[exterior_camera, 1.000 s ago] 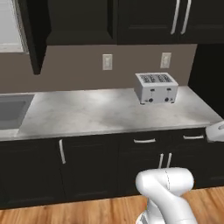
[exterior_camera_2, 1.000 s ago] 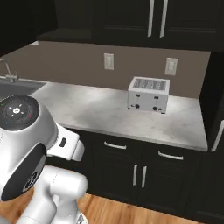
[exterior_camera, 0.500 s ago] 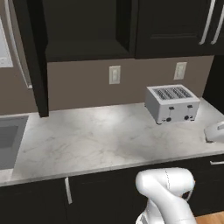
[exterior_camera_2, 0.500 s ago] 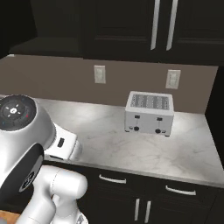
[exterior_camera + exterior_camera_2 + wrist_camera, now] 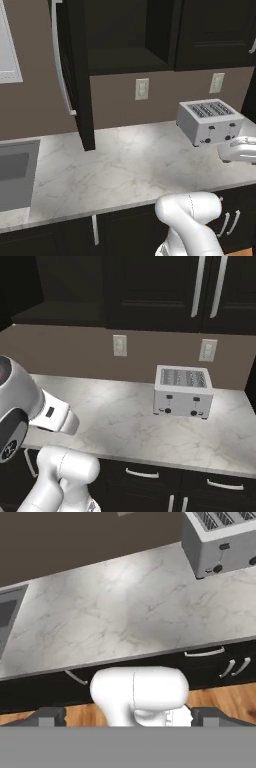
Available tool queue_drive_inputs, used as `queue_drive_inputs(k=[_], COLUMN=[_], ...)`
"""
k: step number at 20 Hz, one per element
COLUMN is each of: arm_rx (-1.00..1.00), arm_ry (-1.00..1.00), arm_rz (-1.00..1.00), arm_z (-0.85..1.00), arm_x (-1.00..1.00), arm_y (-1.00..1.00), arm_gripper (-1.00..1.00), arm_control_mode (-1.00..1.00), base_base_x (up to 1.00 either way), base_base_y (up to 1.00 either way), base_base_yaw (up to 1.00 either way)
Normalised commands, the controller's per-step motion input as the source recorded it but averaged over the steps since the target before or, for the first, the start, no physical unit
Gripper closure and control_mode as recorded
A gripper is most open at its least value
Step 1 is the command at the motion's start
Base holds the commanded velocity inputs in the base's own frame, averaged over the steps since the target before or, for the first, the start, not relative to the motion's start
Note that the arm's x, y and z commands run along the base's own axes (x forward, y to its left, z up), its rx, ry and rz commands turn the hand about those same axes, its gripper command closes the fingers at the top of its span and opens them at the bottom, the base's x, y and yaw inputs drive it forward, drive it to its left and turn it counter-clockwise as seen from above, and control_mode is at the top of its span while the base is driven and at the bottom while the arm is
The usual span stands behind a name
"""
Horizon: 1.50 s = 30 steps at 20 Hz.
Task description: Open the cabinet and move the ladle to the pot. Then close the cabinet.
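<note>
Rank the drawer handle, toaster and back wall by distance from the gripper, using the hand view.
From the open gripper:
1. Drawer handle, below the counter edge, right.
2. Toaster, on the counter, upper right.
3. Back wall, behind the counter, top.

toaster (image 5: 183, 391) on counter (image 5: 125, 426) | outlets behind | black cabinets above
</note>
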Motion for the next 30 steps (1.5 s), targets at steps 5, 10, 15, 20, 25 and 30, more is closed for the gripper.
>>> queue_drive_inputs(k=[5, 10, 15, 20, 25, 30], arm_rx=[-0.08, -0.08, -0.08, -0.09, -0.09, -0.1], arm_ry=[0.0, -0.11, -0.43, -0.48, -0.46, -0.41], arm_rz=[-0.14, -0.11, -0.08, -0.08, -0.09, -0.11], arm_z=[0.0, 0.07, 0.33, 0.31, 0.41, 0.49], arm_x=[0.0, -0.18, -0.97, -0.94, -0.26, 0.0], arm_y=[0.79, 0.63, 0.67, 0.67, 0.74, 1.0], arm_gripper=[-1.0, -1.0, -1.0, -1.0, -1.0, -1.0], arm_control_mode=[-1.0, -1.0, -1.0, -1.0, -1.0, -1.0], base_base_x=[0.0, 0.0, 0.0, 0.0, 0.0, 0.0], base_base_y=[0.0, 0.0, 0.0, 0.0, 0.0, 0.0], base_base_yaw=[0.0, 0.0, 0.0, 0.0, 0.0, 0.0])
